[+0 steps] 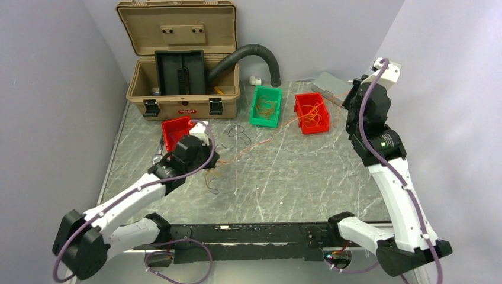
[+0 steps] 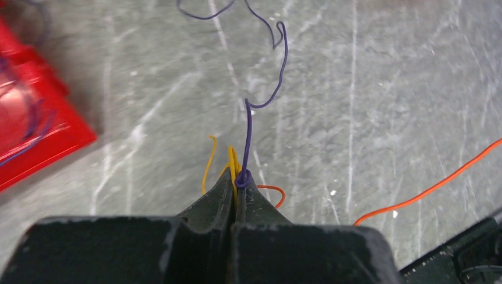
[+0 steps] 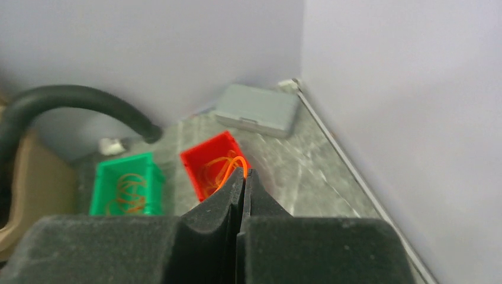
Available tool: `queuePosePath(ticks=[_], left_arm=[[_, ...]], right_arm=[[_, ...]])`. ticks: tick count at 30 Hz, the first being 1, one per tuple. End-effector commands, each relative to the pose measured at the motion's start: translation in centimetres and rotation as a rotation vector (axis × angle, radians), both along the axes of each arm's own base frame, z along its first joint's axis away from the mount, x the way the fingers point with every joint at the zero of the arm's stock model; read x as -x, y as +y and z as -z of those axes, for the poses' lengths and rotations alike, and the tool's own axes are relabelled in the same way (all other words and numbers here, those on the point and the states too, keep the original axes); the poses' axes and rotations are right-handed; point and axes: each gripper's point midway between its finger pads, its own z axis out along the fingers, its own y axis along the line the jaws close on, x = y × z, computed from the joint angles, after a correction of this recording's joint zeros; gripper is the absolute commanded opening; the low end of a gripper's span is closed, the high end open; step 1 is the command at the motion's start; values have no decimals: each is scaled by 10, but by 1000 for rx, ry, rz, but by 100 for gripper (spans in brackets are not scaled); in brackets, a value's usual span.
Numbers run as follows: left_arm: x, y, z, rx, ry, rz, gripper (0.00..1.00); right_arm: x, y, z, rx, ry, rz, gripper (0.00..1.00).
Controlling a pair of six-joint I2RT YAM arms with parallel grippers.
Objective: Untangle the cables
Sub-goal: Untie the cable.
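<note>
My left gripper (image 1: 208,158) is low over the table's left middle, shut on thin yellow wires (image 2: 232,158) and a dark purple wire (image 2: 278,77) that curls away across the table. A thin orange wire (image 1: 260,139) runs taut from near it toward the right red bin (image 1: 311,112); it also shows in the left wrist view (image 2: 432,186). My right gripper (image 1: 353,94) is raised at the back right, shut (image 3: 244,173) on an orange wire loop (image 3: 234,163). A dark wire (image 1: 240,133) lies loose on the table.
A green bin (image 1: 266,106) and the right red bin hold coiled orange wires. Another red bin (image 1: 177,131) sits by my left gripper. An open tan toolbox (image 1: 183,59), a black corrugated hose (image 1: 254,56) and a grey box (image 1: 328,86) stand at the back.
</note>
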Motion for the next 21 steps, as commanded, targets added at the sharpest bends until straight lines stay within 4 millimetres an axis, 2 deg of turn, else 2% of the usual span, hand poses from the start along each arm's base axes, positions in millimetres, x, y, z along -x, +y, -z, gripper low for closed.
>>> queuePosePath(ticks=[1,5,10,15,19,21], left_arm=[[0,40,-14,-33,-57,-170,0],[1,62,-26,-69,-88,-249,0],[3,86,-28,-119,-68,-354,0],[4,100,-15,-137,-9,-433,0],[13,133,3,-189,98,-631,0],[17,144,9,-200,135,-697,0]], right_arm=[[-15,-17,33,-99,57,36,0],[-25,-25,47,-136,74,74,0],[-18,-63,53,-168,49,281,0],[-11,-75,55,-192,25,342,0],[6,-96,55,-205,-12,485,0],[12,-104,54,-216,-31,541,0]])
